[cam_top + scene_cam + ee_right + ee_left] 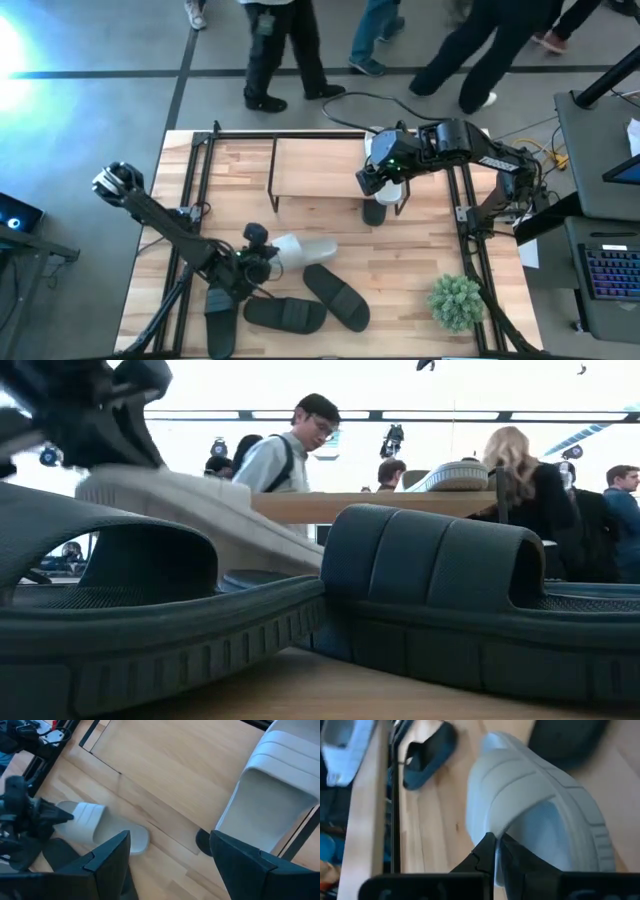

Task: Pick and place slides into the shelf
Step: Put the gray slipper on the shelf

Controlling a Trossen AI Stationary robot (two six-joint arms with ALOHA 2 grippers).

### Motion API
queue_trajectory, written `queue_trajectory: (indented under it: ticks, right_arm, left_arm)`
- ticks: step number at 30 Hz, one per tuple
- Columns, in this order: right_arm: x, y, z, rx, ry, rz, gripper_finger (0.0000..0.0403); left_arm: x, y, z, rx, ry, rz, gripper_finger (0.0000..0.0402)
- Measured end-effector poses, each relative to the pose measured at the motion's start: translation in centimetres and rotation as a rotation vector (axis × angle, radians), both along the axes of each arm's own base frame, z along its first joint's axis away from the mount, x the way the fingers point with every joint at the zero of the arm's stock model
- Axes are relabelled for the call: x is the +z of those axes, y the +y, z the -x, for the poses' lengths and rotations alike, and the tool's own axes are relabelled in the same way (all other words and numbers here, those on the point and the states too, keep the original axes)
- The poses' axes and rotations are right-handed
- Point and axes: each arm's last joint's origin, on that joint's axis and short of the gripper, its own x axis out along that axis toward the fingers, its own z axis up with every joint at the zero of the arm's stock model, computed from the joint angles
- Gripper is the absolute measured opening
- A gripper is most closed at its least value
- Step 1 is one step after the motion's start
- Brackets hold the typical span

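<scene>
My left gripper point(262, 262) is shut on a light grey-white slide point(305, 250) near the table's middle front. In the low view this slide point(190, 510) slants, its gripper end raised. Three dark slides point(285, 315) point(337, 295) point(220, 325) lie flat on the table around it. The shelf point(320, 170) stands at the far side. A second white slide point(280, 795) lies on the right end of its plank top. My right gripper point(170, 855) hovers open above that end, with nothing between its fingers. A dark slide point(375, 212) lies by the shelf's front. My left gripper pinches the rim of the white slide's strap point(492, 827) between its two shut fingers, coming from the table's left and slanting down. The slide is tilted, its held end raised. Its lower end point(300, 555) dips behind a dark slide, so whether it rests on the table is hidden.
A small green plant point(457, 300) stands at the table's near right corner. Black frame tubes point(195, 190) run along the left and right sides of the table. Bare wood lies between the shelf and the slides. People walk on the floor beyond the far edge.
</scene>
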Motion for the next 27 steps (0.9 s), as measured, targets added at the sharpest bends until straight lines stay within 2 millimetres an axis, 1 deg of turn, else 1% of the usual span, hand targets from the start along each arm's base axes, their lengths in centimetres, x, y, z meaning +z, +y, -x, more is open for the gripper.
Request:
queue_trajectory:
  ticks: [3,6,10,13,19,21,24,27]
  right_arm:
    - [-0.1,0.0,0.0,0.000,0.004,0.000,0.0265]
    - [-0.1,0.0,0.0,0.014,0.010,0.008,0.0265]
    - [-0.1,0.0,0.0,0.018,0.011,0.011,0.0265]
    - [-0.1,0.0,0.0,0.021,0.011,0.008,0.0265]
    - [-0.1,0.0,0.0,0.025,0.012,0.009,0.0265]
    - [-0.1,0.0,0.0,0.025,0.012,0.008,0.0265]
    - [-0.2,0.1,-0.1,0.033,0.009,-0.028,0.0265]
    - [-0.2,0.5,-0.1,0.007,-0.005,-0.153,0.0265]
  left_arm:
    - [-1.6,-0.3,-0.4,-0.052,0.079,-0.091,0.0000]
    - [-2.6,-0.5,-0.6,-0.046,0.116,-0.113,0.0009]
    - [-3.2,-0.5,-0.6,-0.016,0.134,-0.101,0.0042]
    - [-3.3,-0.2,-0.5,0.042,0.138,-0.039,0.0075]
    - [-3.2,0.4,-0.1,0.143,0.158,0.105,0.0155]
    - [-2.9,0.6,0.1,0.202,0.171,0.168,0.0184]
    - [-1.8,0.9,0.5,0.320,0.228,0.354,0.0218]
    - [-0.4,1.3,1.2,0.485,0.285,0.604,0.0236]
